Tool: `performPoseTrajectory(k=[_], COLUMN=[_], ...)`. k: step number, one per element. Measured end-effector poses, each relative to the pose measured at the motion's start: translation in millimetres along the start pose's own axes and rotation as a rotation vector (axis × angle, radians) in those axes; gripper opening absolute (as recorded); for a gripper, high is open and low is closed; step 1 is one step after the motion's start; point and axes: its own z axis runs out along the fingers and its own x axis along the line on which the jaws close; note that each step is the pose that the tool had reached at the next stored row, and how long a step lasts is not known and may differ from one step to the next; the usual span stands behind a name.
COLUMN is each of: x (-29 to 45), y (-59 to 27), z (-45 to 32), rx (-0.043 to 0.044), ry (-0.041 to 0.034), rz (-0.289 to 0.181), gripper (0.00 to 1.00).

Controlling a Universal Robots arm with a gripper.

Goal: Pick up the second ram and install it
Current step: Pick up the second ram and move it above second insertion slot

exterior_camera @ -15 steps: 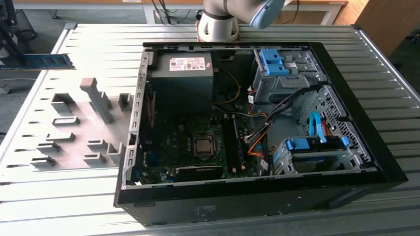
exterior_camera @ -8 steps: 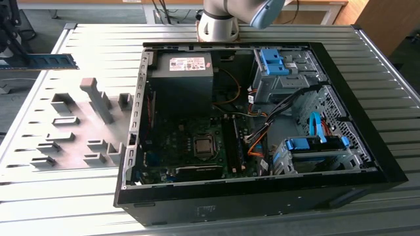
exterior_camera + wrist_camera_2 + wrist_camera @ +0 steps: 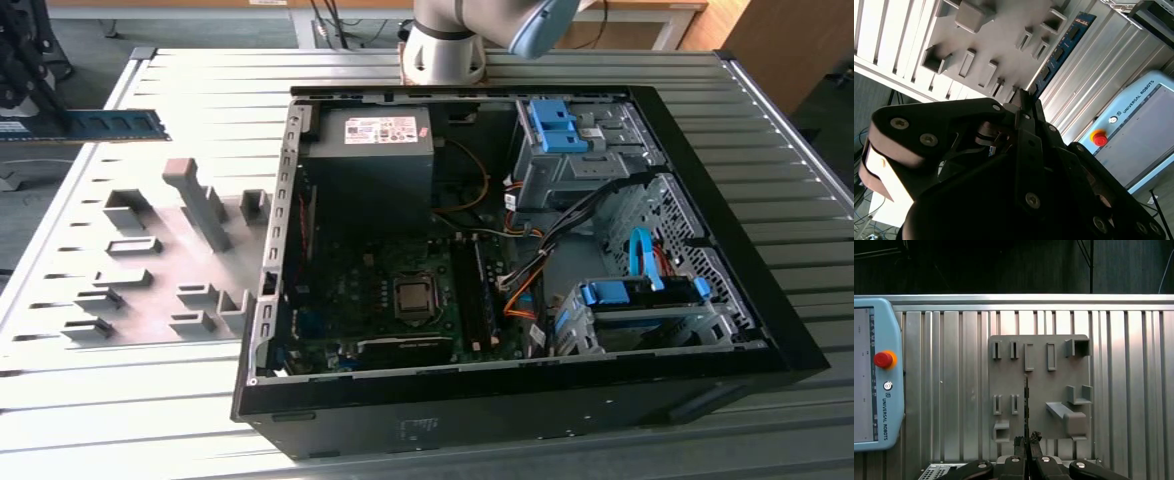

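The second ram is a thin blue-green stick with black chips, hanging level above the table at the exterior view's far left, over the grey holder plate. In the second wrist view my gripper is shut on the ram near its middle, and one end points away from the fingers. The first wrist view shows the ram edge-on as a thin dark line rising from the gripper, with the holder plate beneath it. The black memory slots lie on the motherboard inside the open case.
The open black computer case takes up the table's middle and the exterior view's right, with power supply, cables and blue drive brackets inside. Grey blocks stand up from the holder plate. A teach pendant lies on the ribbed table beside the plate.
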Motion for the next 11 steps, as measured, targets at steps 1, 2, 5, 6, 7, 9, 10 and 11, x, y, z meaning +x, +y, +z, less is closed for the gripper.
performPoseTrajectory(k=[1,2,5,6,7,9,10,11], x=[0.0,-0.1,-0.2,-0.2,-0.2,-0.3,-0.3,-0.3], y=[-1.4,-2.6,-5.9,-6.9,-7.9,-9.7,-10.5,-11.2], z=[0.0,-0.1,-0.2,-0.2,-0.2,-0.2,-0.3,-0.2], rx=[0.0000,-0.0001,0.0000,0.0000,-0.0001,-0.0001,-0.0001,0.0000], ry=[0.0000,0.0001,0.0001,0.0001,0.0001,0.0001,0.0001,0.0000], rz=[0.000,0.000,0.000,0.000,0.000,0.000,0.000,0.000], gripper=[0.14,0.14,0.14,0.14,0.14,0.14,0.14,0.14])
